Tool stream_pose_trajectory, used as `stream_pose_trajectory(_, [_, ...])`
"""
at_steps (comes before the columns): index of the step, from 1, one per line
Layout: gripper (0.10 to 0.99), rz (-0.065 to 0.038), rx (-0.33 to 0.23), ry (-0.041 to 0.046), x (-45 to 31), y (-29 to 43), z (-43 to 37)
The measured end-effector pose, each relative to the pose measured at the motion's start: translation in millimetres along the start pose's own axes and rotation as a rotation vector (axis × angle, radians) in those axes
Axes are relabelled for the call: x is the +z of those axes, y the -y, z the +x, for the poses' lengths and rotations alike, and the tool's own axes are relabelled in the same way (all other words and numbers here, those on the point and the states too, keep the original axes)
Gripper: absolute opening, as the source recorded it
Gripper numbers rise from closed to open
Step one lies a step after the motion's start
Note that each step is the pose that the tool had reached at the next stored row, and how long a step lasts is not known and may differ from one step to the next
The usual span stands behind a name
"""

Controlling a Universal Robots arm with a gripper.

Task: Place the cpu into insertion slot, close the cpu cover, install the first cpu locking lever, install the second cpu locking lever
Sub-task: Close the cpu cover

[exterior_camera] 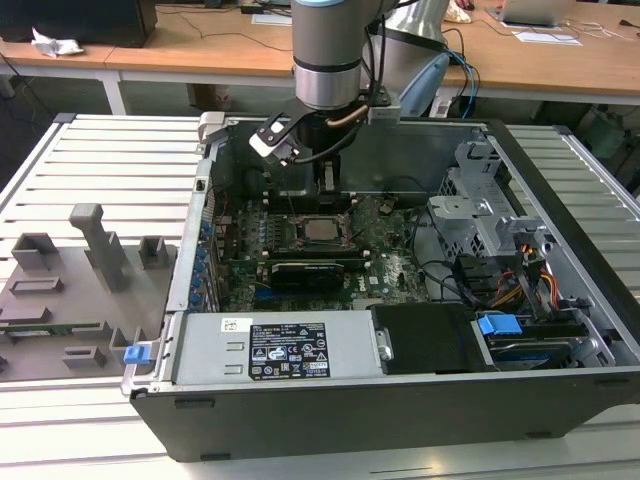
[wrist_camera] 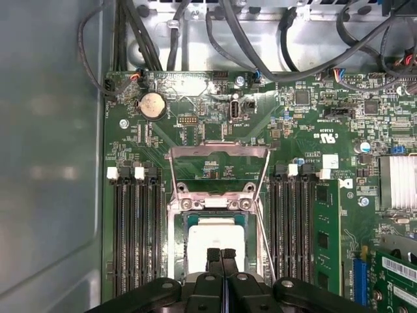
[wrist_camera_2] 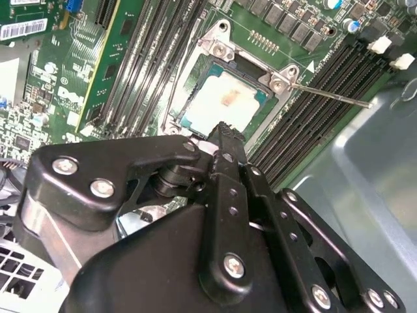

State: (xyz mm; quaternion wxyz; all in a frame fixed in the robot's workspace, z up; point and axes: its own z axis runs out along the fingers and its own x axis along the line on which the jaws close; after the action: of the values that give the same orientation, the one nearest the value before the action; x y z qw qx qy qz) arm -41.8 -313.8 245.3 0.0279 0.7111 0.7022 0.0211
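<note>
In the first wrist view you lose one edge of the chip (wrist_camera: 210, 235) behind the gripper (wrist_camera: 221, 253).

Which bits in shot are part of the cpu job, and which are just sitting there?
Job: gripper, shut, by the cpu seated in the slot; cover flipped open; lever.
Lying about: coin cell, memory stick, cables, grey fixtures, power supply.

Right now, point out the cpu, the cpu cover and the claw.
cpu (wrist_camera: 212, 233): first wrist view, pale top.
cpu cover (wrist_camera: 219, 152): first wrist view, frame's free edge.
claw (wrist_camera: 221, 253): first wrist view, between fingertips.
</note>
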Motion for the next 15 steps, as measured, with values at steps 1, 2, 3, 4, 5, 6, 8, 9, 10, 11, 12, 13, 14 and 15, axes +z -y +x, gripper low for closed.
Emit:
stream_pose_trajectory(1, [0.106, 0.001, 0.000, 0.0000, -0.5, 0.0, 0.0])
stream_pose_trajectory(2, [0.106, 0.000, 0.000, -0.0004, -0.7, -0.1, 0.0])
stream_pose_trajectory(3, [0.106, 0.001, 0.000, -0.0001, -1.2, -0.1, 0.0])
stream_pose_trajectory(4, [0.106, 0.001, 0.000, -0.0001, -1.4, -0.1, 0.0])
stream_pose_trajectory(5, [0.106, 0.001, 0.000, -0.0001, -1.7, -0.1, 0.0])
stream_pose_trajectory(6, [0.106, 0.001, 0.000, 0.0000, -2.1, -0.2, 0.0])
stream_pose_trajectory(8, [0.106, 0.001, 0.000, 0.0000, -4.0, -0.3, 0.1])
stream_pose_trajectory(9, [0.106, 0.001, 0.000, 0.0000, -4.7, -0.3, 0.1])
stream_pose_trajectory(10, [0.106, 0.001, 0.000, 0.0000, -5.8, -0.4, 0.2])
stream_pose_trajectory(11, [0.106, 0.001, 0.000, 0.0001, -7.8, -0.6, 0.5])
stream_pose_trajectory(12, [0.106, 0.001, 0.000, 0.0001, -9.5, -0.7, 0.6])
stream_pose_trajectory(13, [0.106, 0.001, 0.000, 0.0001, -10.9, -0.8, 0.6])
stream_pose_trajectory(14, [0.106, 0.001, 0.000, 0.0001, -11.4, -0.9, 0.6])
stream_pose_trajectory(15, [0.106, 0.001, 0.000, 0.0001, -11.8, -1.0, 0.6])
